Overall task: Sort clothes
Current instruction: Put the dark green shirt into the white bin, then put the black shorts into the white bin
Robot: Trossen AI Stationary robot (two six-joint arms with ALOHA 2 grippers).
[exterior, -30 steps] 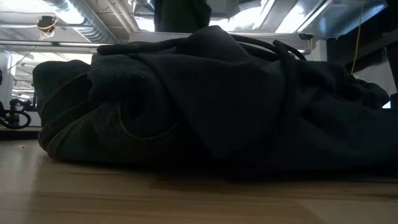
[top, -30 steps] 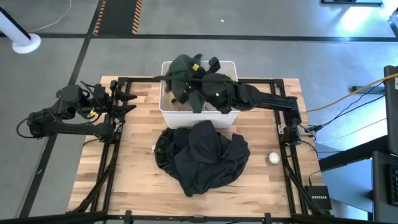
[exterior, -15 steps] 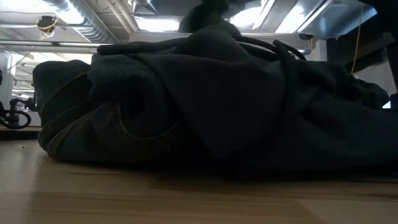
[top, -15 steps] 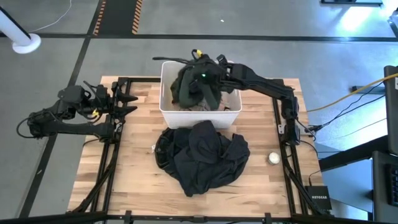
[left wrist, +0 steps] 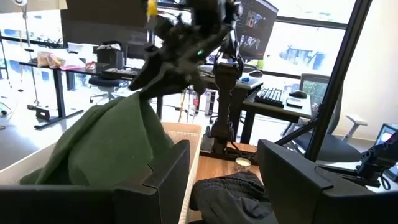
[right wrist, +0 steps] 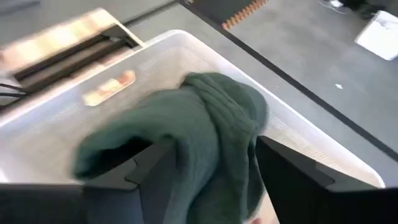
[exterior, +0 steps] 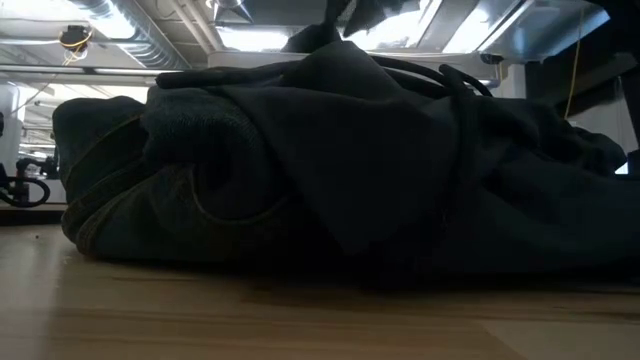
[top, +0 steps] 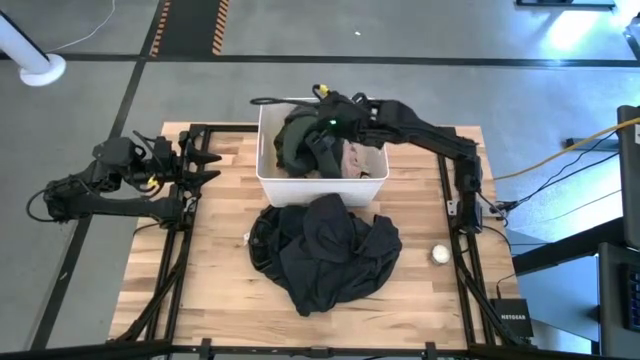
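- The right gripper (top: 322,122) hangs over the white bin (top: 374,182) at the table's far edge, fingers spread, nothing grasped.
- A dark green garment (top: 298,140) lies in that bin.
- The black clothes pile (top: 325,250) sits mid-table.
- The left gripper (top: 205,165) waits at the left edge, fingers apart.

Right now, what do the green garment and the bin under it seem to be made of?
Green garment: soft matte knit, likely fleece or wool; it slumps in thick, ribbed-looking folds. Bin: white rigid plastic, judging by its thin straight walls with a faint mesh-like texture.
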